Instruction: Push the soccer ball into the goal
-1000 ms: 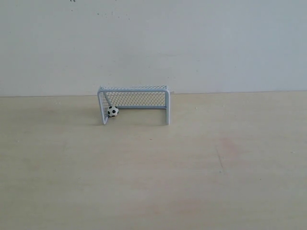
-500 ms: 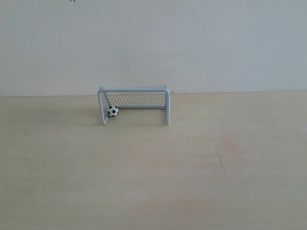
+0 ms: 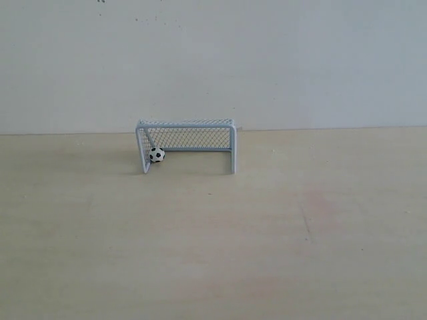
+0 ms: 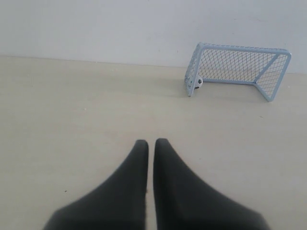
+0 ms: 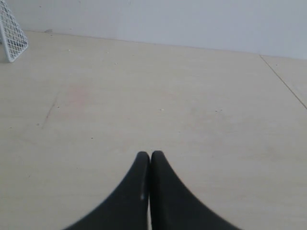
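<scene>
The grey-white goal (image 3: pixel 186 124) stands at the back of the wooden table, its mouth facing the front. The soccer ball (image 3: pixel 157 155) rests inside it, against the left post and net. From the left wrist view the goal (image 4: pixel 240 48) shows far ahead, with the ball (image 4: pixel 198 82) just behind its post. My left gripper (image 4: pixel 151 142) is shut with nothing held, low over bare table well short of the goal. My right gripper (image 5: pixel 150 154) is shut and empty, far from the goal (image 5: pixel 12 36), of which only a net corner shows. Neither arm appears in the exterior view.
A pale wall (image 3: pixel 213 60) rises right behind the goal. A table edge or seam (image 5: pixel 284 81) runs along one side of the right wrist view. A faint pinkish stain (image 3: pixel 319 200) marks the wood right of centre.
</scene>
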